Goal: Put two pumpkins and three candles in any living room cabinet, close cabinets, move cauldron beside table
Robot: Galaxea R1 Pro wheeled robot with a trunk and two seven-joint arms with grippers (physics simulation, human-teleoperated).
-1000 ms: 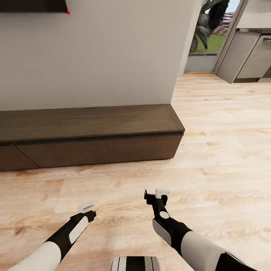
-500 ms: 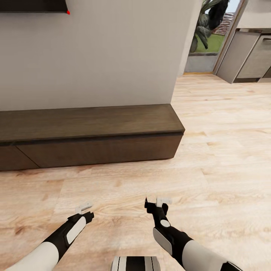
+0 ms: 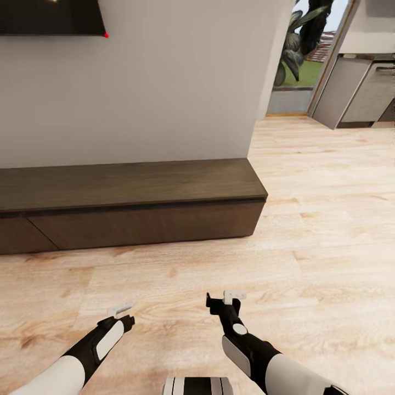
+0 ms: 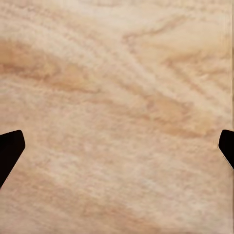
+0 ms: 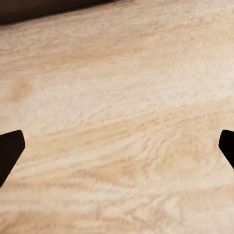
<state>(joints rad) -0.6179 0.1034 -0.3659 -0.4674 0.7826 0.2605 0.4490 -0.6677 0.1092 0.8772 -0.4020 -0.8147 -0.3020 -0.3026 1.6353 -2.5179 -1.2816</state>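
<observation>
Looked down over a broad, pale light-wood plank floor (image 3: 329, 230) running from the near foreground away to the right. Met beyond it a plain off-white wall (image 3: 175, 93) taking up most of the upper left.

Found the long, low, dark-brown wooden cabinet (image 3: 131, 184) set against the foot of that wall, reaching from the left edge to the wall's outer corner, its flat handleless fronts closed flush and its top bare. Caught the same cabinet as a dark strip along one edge of the right wrist view (image 5: 39, 7), near that arm but apart from it.

Saw a flat black wall-mounted screen (image 3: 49, 16) high on the wall above the cabinet, with a small red light (image 3: 106, 35) at its lower corner. Made out grey kitchen cupboards (image 3: 351, 93) far off at the upper right, and a dark-leaved green plant (image 3: 299, 38) by a bright opening beside them.

Held both black-and-white arms low over the floor, well short of the cabinet. Kept the left gripper (image 3: 119, 309) pointed down at the planks, its dark fingertips (image 4: 9, 146) spread wide to either edge of the left wrist view, with nothing but bare wood grain between them. Carried the right gripper (image 3: 230, 296) a little further forward, its fingertips (image 5: 9, 146) likewise wide apart and gripping nothing, with floor between them.
</observation>
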